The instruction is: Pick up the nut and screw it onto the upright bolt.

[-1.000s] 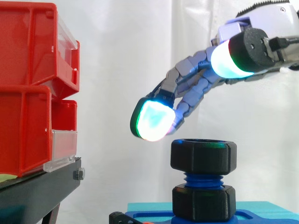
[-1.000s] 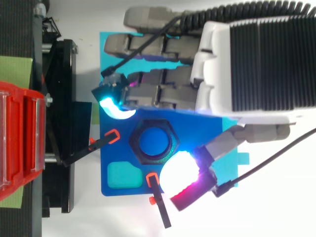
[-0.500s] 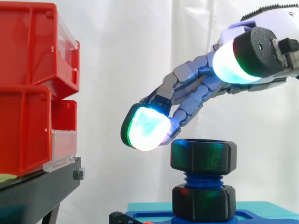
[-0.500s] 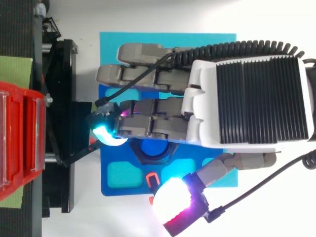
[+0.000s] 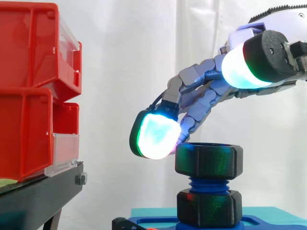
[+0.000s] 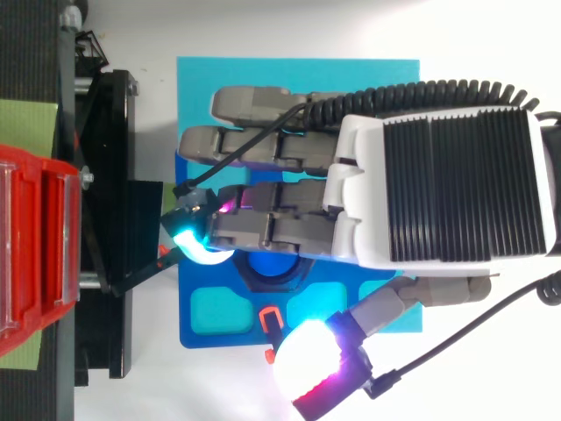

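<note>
A black hex nut sits on top of the upright blue threaded bolt, with a second black nut lower down at the blue base plate. My hand hovers over the bolt, covering most of it from above; the bolt's blue top peeks out under the fingers. The fingers are relaxed and spread, curled round nothing. One glowing fingertip hangs just left of the upper nut's top rim. The thumb pad stays high and clear of the nut.
Red bins stand stacked on a black stand to the left of the bolt. The base plate rests on a teal mat. Small black clamps with orange tips lie at the plate's edges.
The hand has shifted across over the bolt, so it now covers the nut from above. The lit fingertip dropped slightly and drew in towards the nut's rim.
</note>
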Tool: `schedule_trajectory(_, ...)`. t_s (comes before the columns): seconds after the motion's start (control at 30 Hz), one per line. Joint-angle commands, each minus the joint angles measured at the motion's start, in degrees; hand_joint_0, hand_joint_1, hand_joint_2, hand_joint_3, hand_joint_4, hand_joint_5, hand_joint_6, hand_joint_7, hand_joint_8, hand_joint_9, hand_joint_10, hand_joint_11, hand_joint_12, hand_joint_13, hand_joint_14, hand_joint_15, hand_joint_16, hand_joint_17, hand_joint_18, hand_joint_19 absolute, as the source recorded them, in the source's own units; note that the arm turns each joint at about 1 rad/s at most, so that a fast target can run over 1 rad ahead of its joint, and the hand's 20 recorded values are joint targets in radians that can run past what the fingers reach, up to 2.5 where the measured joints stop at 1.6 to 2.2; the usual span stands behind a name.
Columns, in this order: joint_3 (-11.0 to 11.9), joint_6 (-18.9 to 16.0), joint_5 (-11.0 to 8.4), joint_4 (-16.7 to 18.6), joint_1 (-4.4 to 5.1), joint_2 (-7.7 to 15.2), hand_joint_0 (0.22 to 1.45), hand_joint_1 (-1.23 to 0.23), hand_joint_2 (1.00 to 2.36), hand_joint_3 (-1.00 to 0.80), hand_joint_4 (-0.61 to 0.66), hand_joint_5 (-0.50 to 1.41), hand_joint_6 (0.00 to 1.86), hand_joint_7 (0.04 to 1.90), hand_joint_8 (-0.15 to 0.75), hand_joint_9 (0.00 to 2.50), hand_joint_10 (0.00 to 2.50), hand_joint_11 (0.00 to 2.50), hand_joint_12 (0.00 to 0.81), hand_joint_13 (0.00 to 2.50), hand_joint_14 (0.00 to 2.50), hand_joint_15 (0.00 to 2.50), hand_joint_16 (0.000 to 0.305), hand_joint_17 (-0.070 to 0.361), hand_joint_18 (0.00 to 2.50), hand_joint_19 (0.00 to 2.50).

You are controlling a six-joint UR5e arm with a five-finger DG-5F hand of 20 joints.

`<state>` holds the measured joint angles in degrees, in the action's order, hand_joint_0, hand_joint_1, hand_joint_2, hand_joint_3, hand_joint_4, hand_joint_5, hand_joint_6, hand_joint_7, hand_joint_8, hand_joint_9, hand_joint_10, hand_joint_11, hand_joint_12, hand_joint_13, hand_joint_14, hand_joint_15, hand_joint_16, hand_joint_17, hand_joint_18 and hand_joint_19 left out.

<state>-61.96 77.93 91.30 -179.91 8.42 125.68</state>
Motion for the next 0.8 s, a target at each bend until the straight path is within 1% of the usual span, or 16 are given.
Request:
schedule_trajectory(0.0,0.0,0.0,0.11,-0.1,-0.34,-0.1,0.51,-0.17,1.00,-0.50,0.25,-0.09,0.50,1.11,0.240,0.42,0.00,0.00,0.328,0.22,0.00,0.00,0.036,0.082,0.00,0.00)
schedule_trajectory(0.2,0.0,-0.1,0.20,-0.2,-0.60,0.0,0.51,-0.18,1.00,-0.50,0.24,-0.07,0.50,1.21,0.241,0.45,0.00,0.00,0.325,0.24,0.00,0.00,0.035,0.079,0.00,0.00)
schedule_trajectory(0.33,0.0,0.0,0.29,-1.0,-0.69,-0.1,0.52,-0.19,1.00,-0.50,0.23,-0.06,0.50,1.26,0.244,0.46,0.00,0.00,0.322,0.26,0.00,0.00,0.034,0.077,0.00,0.00)
schedule_trajectory(0.53,0.0,0.1,0.37,-1.7,-1.22,0.0,0.52,-0.20,1.00,-0.50,0.23,-0.05,0.50,1.36,0.246,0.48,0.00,0.00,0.318,0.28,0.00,0.00,0.033,0.074,0.00,0.00)
schedule_trajectory(0.77,0.0,0.2,0.37,-2.1,-1.57,0.0,0.52,-0.21,1.00,-0.50,0.22,-0.03,0.50,1.44,0.253,0.52,0.00,0.00,0.312,0.32,0.00,0.00,0.031,0.071,0.00,0.00)
